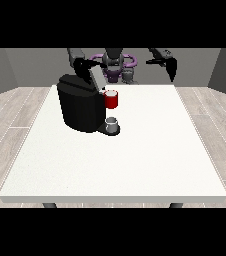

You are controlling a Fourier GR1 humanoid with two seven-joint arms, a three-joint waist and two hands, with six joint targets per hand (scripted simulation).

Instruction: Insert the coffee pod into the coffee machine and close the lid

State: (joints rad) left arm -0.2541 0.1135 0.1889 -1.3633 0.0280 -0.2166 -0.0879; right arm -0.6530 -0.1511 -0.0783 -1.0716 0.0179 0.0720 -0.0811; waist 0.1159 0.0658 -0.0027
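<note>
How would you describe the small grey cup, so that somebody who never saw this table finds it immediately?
Start at the big black coffee machine on the far-left part of the white table. At its foot, on the side toward the table's middle, stands the small grey cup. Directly above it is a red part; the cup is lower, smaller and grey.

No legible text, label, brand, number or sign anywhere in the front view; black box-shaped coffee machine shows plain dark faces, no lettering; red cylindrical holder at its front unmarked; small grey cup on the machine's base unmarked; large white table top bare of print.
</note>
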